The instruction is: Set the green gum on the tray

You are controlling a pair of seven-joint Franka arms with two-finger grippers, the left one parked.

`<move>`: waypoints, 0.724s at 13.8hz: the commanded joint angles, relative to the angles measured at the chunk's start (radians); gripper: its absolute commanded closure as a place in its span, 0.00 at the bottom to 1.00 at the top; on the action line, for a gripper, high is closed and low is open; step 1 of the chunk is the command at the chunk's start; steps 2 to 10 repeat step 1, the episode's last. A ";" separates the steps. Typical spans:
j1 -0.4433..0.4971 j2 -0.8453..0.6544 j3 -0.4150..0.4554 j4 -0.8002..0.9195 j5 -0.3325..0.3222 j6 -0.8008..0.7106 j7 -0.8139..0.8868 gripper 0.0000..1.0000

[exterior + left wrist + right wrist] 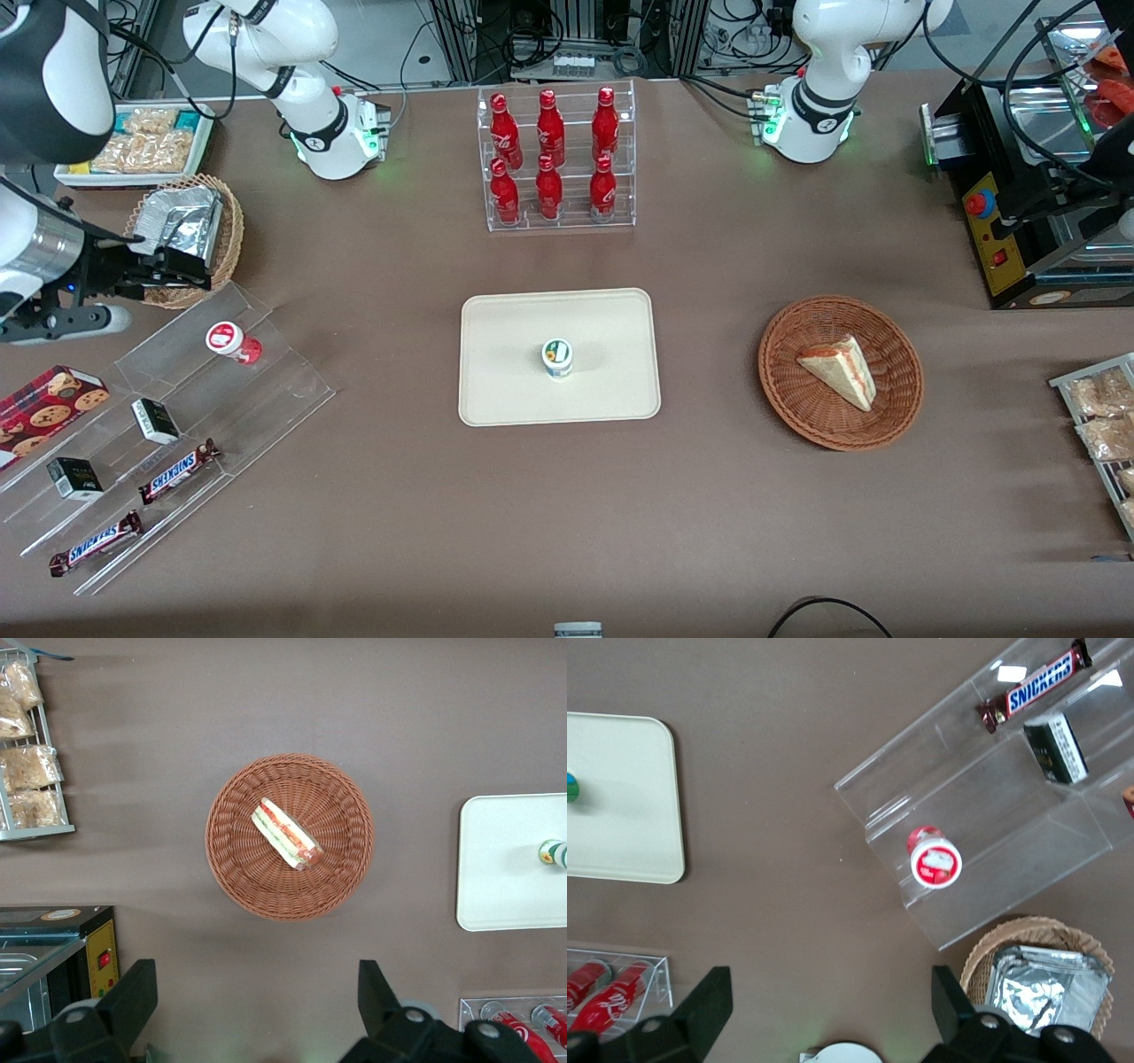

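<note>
Gripper (182, 266) hovering with fingers spread wide, gripping nothing, above table (399, 496) by clear stepped shelf (177, 416). Green gum (557, 358) standing upright on tray (620, 310), well apart from gripper, toward parked arm's end. Red bottle (934, 859) sitting on shelf, near gripper.

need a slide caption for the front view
Green gum stands upright on the tray; the open gripper hangs empty above the stepped acrylic shelf.
</note>
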 commanded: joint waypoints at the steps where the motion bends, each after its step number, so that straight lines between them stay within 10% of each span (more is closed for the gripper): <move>1: -0.007 -0.045 0.009 -0.035 -0.018 -0.015 0.025 0.00; 10: -0.007 -0.045 0.009 -0.035 -0.018 -0.015 0.025 0.00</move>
